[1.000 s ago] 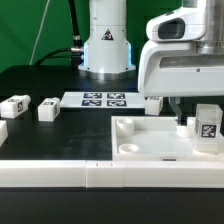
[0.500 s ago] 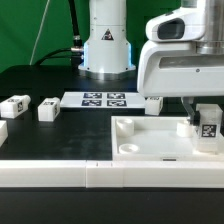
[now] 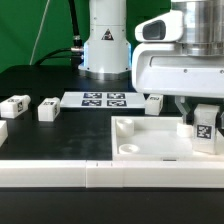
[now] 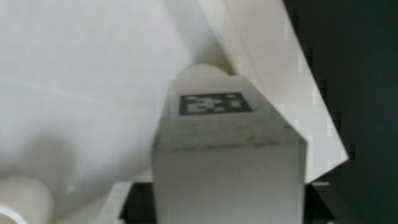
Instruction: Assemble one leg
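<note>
My gripper (image 3: 205, 118) is shut on the leg (image 3: 206, 130), a white block with a black-and-white tag facing the camera. It holds the leg upright at the near right corner of the white tabletop (image 3: 150, 142); whether the leg touches the tabletop is unclear. In the wrist view the leg (image 4: 222, 150) fills the middle between my jaws, tag up, with the tabletop (image 4: 89, 80) beside it. My gripper (image 4: 228, 205) shows only as dark edges on both sides of the leg.
Two loose legs (image 3: 15, 105) (image 3: 48, 110) lie at the exterior view's left, a third (image 3: 153, 102) behind the tabletop. The marker board (image 3: 105, 99) lies in front of the robot base. A white barrier (image 3: 100, 176) runs along the front.
The hand has shifted a little toward the exterior view's left and looms larger. The leg stays in its grip at about the same spot over the tabletop's right corner.
</note>
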`<state>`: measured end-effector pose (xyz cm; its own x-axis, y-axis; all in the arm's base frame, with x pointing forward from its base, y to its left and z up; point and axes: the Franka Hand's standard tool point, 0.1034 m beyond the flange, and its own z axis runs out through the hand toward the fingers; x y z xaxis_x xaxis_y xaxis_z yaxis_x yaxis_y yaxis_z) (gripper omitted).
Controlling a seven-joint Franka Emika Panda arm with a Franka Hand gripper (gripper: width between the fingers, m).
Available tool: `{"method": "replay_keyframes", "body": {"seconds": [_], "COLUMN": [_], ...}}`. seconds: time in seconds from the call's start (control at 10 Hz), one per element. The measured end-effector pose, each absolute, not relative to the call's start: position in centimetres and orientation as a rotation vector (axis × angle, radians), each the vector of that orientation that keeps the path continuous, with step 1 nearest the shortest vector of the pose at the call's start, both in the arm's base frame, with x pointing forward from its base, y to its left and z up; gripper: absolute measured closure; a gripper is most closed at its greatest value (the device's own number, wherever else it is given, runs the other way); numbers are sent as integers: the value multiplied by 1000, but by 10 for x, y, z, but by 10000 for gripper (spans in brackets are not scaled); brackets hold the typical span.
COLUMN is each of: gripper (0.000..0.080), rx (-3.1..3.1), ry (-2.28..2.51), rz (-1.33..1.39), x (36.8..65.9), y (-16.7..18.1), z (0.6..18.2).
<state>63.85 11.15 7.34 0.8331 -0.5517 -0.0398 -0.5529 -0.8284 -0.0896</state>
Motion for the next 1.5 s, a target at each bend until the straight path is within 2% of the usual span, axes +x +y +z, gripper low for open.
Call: {"method": "replay_keyframes", "body": {"seconds": [0.6, 1.1, 1.2, 1.3, 1.4, 1.5], "gripper": [509, 509, 448, 313, 313, 186], "rx": [-2414, -2079, -2080, -2138, -2149, -2248], "ry": [1838, 2185, 2185, 2127, 2116, 2012], "rz": [-23, 16, 16, 12, 11, 6], "x": [638, 634, 634, 634, 634, 635], "y": [107, 105, 106, 106, 106, 108], "z": [72, 72, 71, 71, 71, 72]}}
